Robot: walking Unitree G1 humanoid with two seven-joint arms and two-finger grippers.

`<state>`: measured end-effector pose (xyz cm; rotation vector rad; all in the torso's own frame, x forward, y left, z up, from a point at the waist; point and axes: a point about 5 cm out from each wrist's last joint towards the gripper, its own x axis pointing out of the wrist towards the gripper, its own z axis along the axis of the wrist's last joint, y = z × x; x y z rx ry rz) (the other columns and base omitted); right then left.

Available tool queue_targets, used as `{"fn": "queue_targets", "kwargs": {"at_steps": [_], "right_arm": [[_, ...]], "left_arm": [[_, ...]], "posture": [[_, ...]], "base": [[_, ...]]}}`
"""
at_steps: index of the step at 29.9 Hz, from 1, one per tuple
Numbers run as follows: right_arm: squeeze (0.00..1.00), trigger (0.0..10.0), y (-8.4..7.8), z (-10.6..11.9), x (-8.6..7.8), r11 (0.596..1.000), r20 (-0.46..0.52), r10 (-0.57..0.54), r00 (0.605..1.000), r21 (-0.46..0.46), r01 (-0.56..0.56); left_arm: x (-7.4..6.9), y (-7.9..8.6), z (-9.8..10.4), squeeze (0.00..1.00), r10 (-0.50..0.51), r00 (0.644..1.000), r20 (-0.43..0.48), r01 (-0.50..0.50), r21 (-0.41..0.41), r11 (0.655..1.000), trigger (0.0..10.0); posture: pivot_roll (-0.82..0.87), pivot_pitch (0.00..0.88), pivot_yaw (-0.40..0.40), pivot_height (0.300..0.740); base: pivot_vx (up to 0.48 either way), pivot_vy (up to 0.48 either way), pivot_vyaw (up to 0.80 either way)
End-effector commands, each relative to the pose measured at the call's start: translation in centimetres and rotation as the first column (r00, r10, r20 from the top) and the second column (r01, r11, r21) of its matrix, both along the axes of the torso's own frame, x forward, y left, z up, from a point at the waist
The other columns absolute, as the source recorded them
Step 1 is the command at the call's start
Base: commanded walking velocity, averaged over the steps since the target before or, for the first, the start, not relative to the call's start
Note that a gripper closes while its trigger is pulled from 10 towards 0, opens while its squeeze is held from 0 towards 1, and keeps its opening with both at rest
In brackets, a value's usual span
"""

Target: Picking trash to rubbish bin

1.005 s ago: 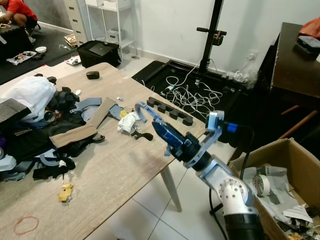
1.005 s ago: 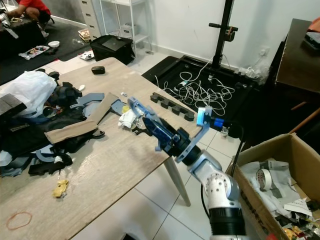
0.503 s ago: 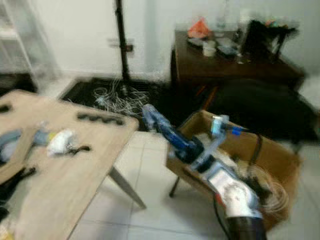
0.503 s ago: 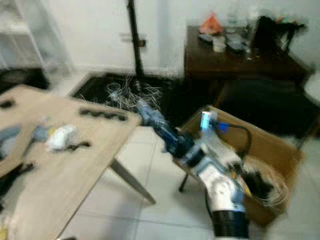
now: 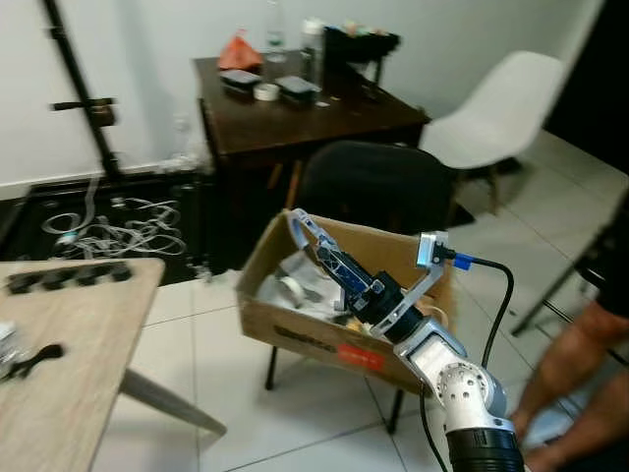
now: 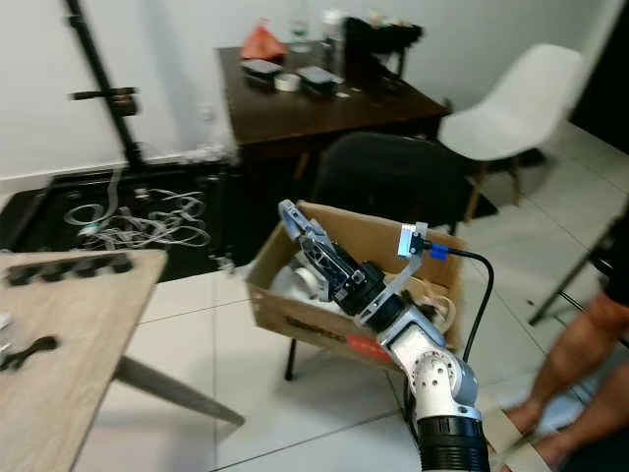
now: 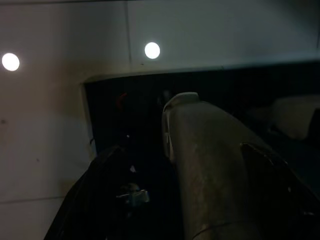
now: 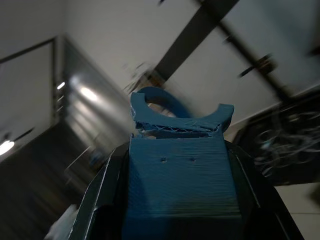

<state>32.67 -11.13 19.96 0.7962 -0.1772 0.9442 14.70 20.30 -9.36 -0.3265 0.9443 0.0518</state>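
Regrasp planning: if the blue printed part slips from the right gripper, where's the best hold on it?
Judging by the right wrist view: clamp the blue printed part's flat rectangular body across its two parallel sides, approaching from the solid end. Its far end is a thin, broken curved hook, poor to pinch. The right gripper grips it this way.

A dark wooden desk (cluttered on top) stands beside a white chair, cables on the floor.
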Motion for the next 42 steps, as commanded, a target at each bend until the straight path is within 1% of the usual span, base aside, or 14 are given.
{"fn": "queue_targets", "kwargs": {"at_steps": [1,15,20,21,23,24,25,26,27,28,29,32,35,42], "right_arm": [[0.0,10.0,0.2,0.2,0.1,1.0,0.01,-0.009,1.0,0.001,0.009],[0.0,10.0,-0.2,-0.1,0.4,0.999,0.002,-0.037,0.999,-0.012,0.037],[0.0,10.0,-0.4,-1.0,0.9,0.994,-0.027,-0.093,0.995,-0.063,0.091],[0.0,10.0,-0.9,-1.8,1.5,0.981,-0.065,-0.167,0.984,-0.115,0.159],[0.0,10.0,-2.6,-3.6,2.9,0.923,-0.13,-0.341,0.931,-0.237,0.304],[0.0,10.0,-2.6,-3.6,2.9,0.923,-0.13,-0.341,0.931,-0.237,0.304],[0.0,10.0,-3.5,-4.2,3.2,0.893,-0.152,-0.404,0.902,-0.279,0.353],[0.0,10.0,-4.6,-5.0,3.6,0.832,-0.148,-0.493,0.857,-0.367,0.415],[0.0,10.0,-5.1,-5.3,3.6,0.815,-0.152,-0.519,0.841,-0.386,0.433],[0.0,10.0,-5.1,-5.3,3.6,0.815,-0.152,-0.519,0.841,-0.386,0.433],[0.0,10.0,-5.9,-5.4,3.7,0.8,-0.159,-0.547,0.822,-0.389,0.457],[0.0,10.0,-6.4,-5.4,3.7,0.788,-0.154,-0.567,0.809,-0.385,0.48],[0.0,10.0,-6.5,-5.3,3.9,0.783,-0.144,-0.575,0.806,-0.384,0.49],[0.0,10.0,-6.4,-6.0,4.4,0.757,-0.136,-0.601,0.787,-0.412,0.507]], "left_arm": [[-1.3,-0.2,-0.5,0.0,-0.005,0.999,-0.046,0.005,-0.008,1.0,10.0],[-1.2,-0.2,-0.5,0.0,-0.017,0.999,-0.044,0.016,-0.013,1.0,10.0],[-1.2,-0.2,-0.5,0.0,-0.018,0.999,-0.044,0.017,-0.02,1.0,10.0],[-1.2,-0.2,-0.5,0.0,-0.017,0.999,-0.044,0.016,-0.022,1.0,10.0],[-1.2,-0.2,-0.5,0.0,-0.017,0.999,-0.046,0.016,-0.021,1.0,10.0],[-1.2,-0.2,-0.5,0.0,-0.017,0.999,-0.046,0.016,-0.021,1.0,10.0],[-1.3,-0.2,-0.5,0.0,-0.017,0.999,-0.046,0.016,-0.021,1.0,10.0],[-1.4,-0.2,-0.5,0.0,-0.017,0.999,-0.048,0.016,-0.021,1.0,10.0],[-1.4,-0.2,-0.6,0.0,-0.018,0.999,-0.05,0.017,-0.021,1.0,10.0],[-1.4,-0.2,-0.6,0.0,-0.018,0.999,-0.05,0.017,-0.021,1.0,10.0],[-1.5,-0.2,-0.6,0.0,-0.026,0.998,-0.054,0.025,-0.021,0.999,10.0],[-1.6,-0.2,-0.6,0.0,-0.033,0.998,-0.058,0.032,-0.025,0.999,10.0],[-1.6,-0.1,-0.6,0.0,-0.006,0.999,-0.051,0.005,-0.031,1.0,10.0],[-1.3,-0.1,-0.5,0.0,-0.025,0.999,-0.04,0.023,-0.03,0.999,10.0]], "posture": [[-0.09,0.194,0.037,0.74],[-0.09,0.194,0.043,0.74],[-0.09,0.194,0.043,0.74],[-0.09,0.196,0.045,0.74],[-0.09,0.196,0.045,0.74],[-0.09,0.196,0.045,0.74],[-0.09,0.2,0.048,0.74],[-0.09,0.2,0.048,0.74],[-0.09,0.203,0.049,0.74],[-0.09,0.203,0.049,0.74],[-0.09,0.205,0.05,0.74],[-0.09,0.205,0.05,0.74],[-0.09,0.203,0.052,0.74],[-0.08,0.189,0.049,0.74]], "base": [[0.0,0.0,0.0],[0.0,0.0,0.0],[0.0,0.0,0.0],[0.0,0.0,0.0],[0.0,0.0,0.0],[0.0,0.0,0.0],[0.0,0.0,0.0],[0.0,0.0,0.0],[0.0,0.0,0.0],[0.0,0.0,0.0],[0.0,0.0,0.0],[0.0,0.0,0.0],[0.0,0.0,0.0],[0.21,0.0,0.0]]}}
